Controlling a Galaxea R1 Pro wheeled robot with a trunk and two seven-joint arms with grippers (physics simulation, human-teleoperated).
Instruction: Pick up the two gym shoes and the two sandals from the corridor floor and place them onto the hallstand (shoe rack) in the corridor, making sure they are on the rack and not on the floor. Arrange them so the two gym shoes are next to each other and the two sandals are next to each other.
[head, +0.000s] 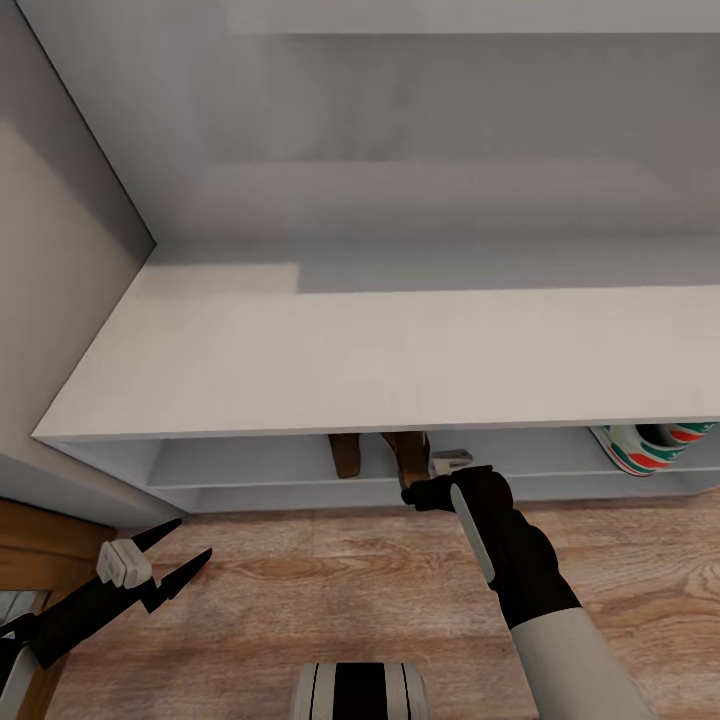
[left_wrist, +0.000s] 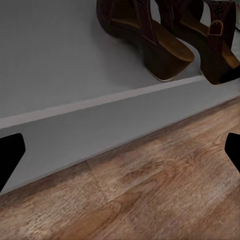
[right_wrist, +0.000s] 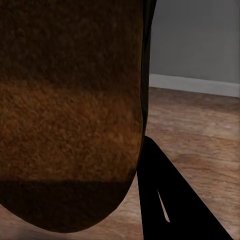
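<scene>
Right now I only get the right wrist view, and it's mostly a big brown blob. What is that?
Observer: That is a sandal seen very close. In the head view the right gripper is at the rack's open shelf, right against that sandal.
Operator: Is the other sandal anywhere near?
Observer: Yes. The left wrist view shows both sandals standing side by side on the shelf.
Operator: And the sneakers?
Observer: The gym shoes sit on a shelf under the rack's top, farther to the robot's right in the head view.
</scene>
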